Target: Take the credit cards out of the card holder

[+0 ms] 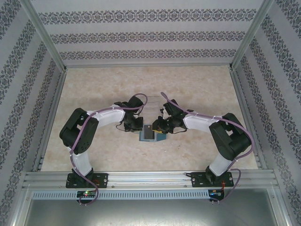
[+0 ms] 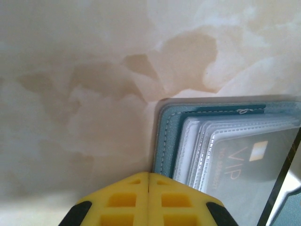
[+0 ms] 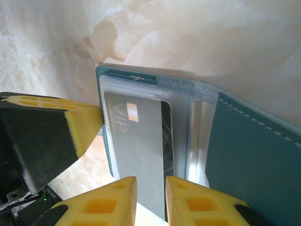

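Credit card [image 3: 141, 141]: likely thin, stiff, slick; pinch exposed end; right gripper [image 3: 150, 183] jaws narrowly parted over it; left gripper [image 2: 149, 178] jaws closed.

A lab test booth: aluminium frame [image 1: 150, 178], wallpapered walls [image 1: 146, 33], marble-look tabletop [image 1: 103, 84]

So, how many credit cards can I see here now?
1: a grey VIP card in the open card holder, its near end under the fingers of the right gripper. Others may be hidden in the sleeves.
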